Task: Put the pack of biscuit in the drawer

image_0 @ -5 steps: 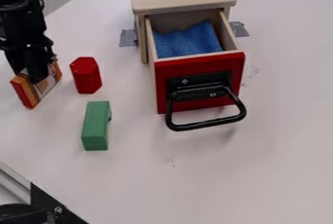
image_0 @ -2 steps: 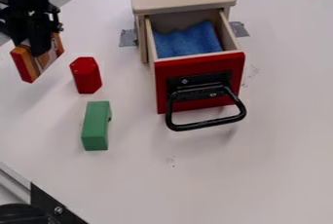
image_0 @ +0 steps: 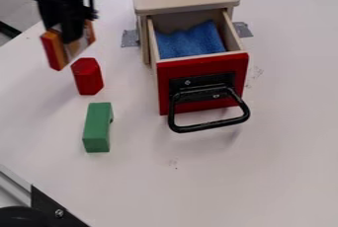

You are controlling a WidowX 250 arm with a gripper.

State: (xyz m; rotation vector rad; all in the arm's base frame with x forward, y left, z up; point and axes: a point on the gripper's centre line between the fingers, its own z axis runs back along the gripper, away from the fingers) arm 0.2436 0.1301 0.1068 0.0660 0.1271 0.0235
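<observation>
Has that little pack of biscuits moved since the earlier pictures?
Yes, the pack of biscuits has risen off the table and shifted right, closer to the open drawer.

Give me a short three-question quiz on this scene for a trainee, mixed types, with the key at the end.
1. Multiple choice: What does the black two-finger gripper hold?
A) the green arch-shaped block
B) the red-and-orange biscuit pack
C) the blue cloth
2. True or false: The wooden drawer with the red front is closed.
3. Fill in the blank: The blue cloth lies inside the ____.

Key: 1 B; 2 false; 3 drawer
</observation>
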